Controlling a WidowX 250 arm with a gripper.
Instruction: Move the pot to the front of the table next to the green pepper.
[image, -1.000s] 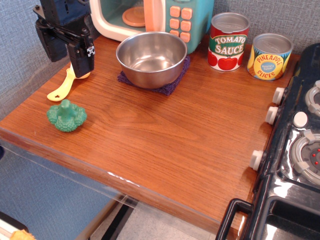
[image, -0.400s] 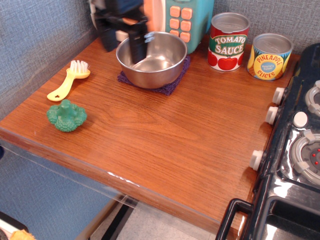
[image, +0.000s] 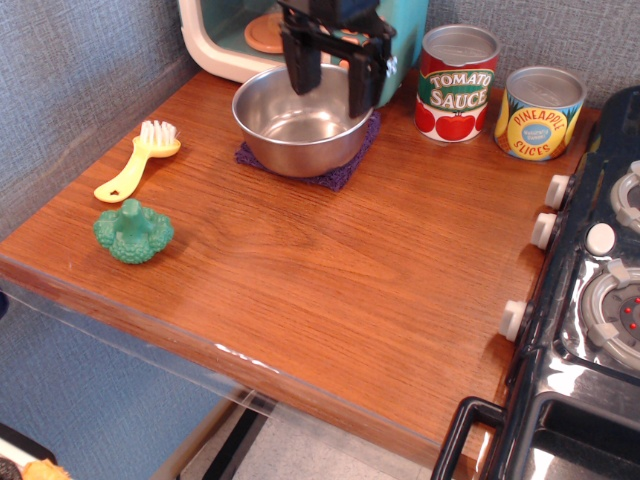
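Gripper above the far rim of the pot

Black gripper (image: 333, 72) at 12 o'clock on the table (image: 330, 270), hanging over the back part of the pot (image: 300, 122). Jaws spread apart, two dark fingers (image: 300, 65) pointing down, one toward the 11 o'clock part of the rim and the other toward the 2 o'clock part. Nothing pinched between them. Cannot tell whether the fingertips touch the rim or hover just above it; the right-hand finger overlaps the rim edge in this view.

Pot upright, round and shiny, resting on a dark purple cloth (image: 340, 172) whose corners poke out beneath it at 9 and at 5 o'clock. Inside of the pot bare metal with reflections only, no contents seen.

Green pepper (image: 133, 233) at about 8 o'clock from the pot, near the front left edge of the table, well apart from the pot. Yellow brush (image: 137, 161) with white bristles just behind the pepper, at 12 o'clock from it, not touching it.

Toy microwave (image: 330, 30) behind the pot at 12 o'clock, door closed, an orange plate (image: 266, 33) inside. Tomato sauce can (image: 457, 83) at 2 o'clock from the pot, pineapple slices can (image: 540, 112) beside it further right, both upright with closed tops. Black toy stove (image: 590, 330) along the right edge.
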